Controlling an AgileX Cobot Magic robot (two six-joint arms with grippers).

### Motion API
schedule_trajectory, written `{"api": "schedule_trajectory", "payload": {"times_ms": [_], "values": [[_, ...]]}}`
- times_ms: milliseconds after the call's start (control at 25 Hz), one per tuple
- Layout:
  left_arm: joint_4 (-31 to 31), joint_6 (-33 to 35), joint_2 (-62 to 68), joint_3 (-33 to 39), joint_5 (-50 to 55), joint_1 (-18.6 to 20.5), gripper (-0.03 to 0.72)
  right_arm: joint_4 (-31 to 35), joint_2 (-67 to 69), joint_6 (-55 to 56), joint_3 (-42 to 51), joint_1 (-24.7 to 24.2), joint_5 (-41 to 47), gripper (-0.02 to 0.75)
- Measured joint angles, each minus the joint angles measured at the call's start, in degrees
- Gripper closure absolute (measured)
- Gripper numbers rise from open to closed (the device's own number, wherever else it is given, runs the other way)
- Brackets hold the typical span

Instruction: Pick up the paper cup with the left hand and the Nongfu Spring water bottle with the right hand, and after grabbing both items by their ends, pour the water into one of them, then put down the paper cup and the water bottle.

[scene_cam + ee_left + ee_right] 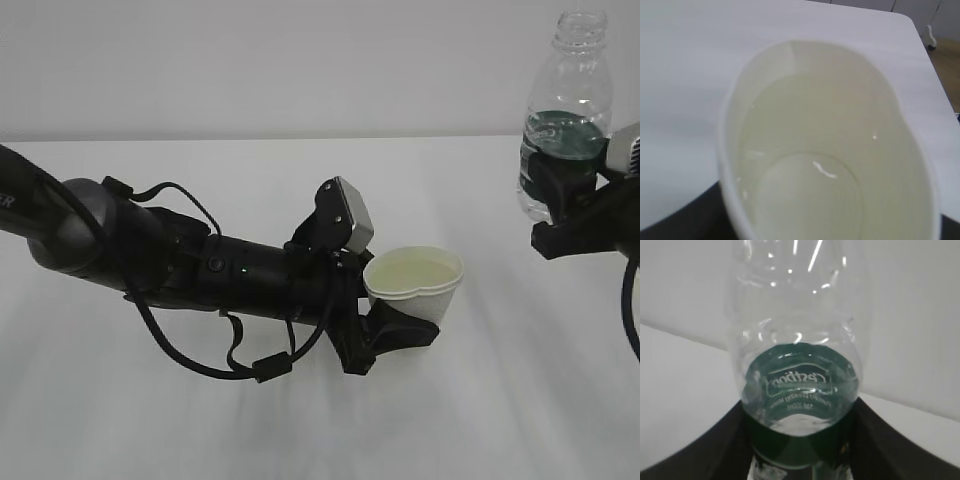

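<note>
Because pouring seems done, the cup (414, 285), squeezed oval in the left gripper (400, 330), is kept level with water (810, 165); the bottle (565, 110) is held upright by the right gripper (570, 205), well apart.

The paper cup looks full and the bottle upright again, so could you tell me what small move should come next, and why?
Probably lower the bottle straight down onto the table and only then open the right fingers. The cup holds water, its rim is squeezed oval by the grip, and the bottle in the right hand stands upright and looks emptied, so pouring seems done.
</note>
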Motion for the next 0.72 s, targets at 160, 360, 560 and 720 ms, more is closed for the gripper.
{"api": "schedule_trajectory", "payload": {"times_ms": [160,360,560,720], "values": [[0.0,0.0,0.0,0.0,0.1,0.0,0.249,0.0,6.4,4.9,0.0,0.0,-8.1,0.339],[0.0,0.0,0.0,0.0,0.1,0.0,0.249,0.1,12.9,8.7,0.0,0.0,-12.6,0.339],[0.0,0.0,0.0,0.0,0.1,0.0,0.249,0.5,16.1,9.4,0.0,0.0,-12.7,0.339],[0.0,0.0,0.0,0.0,0.2,0.2,0.249,1.5,18.1,9.4,0.0,0.0,-12.9,0.339]]}}
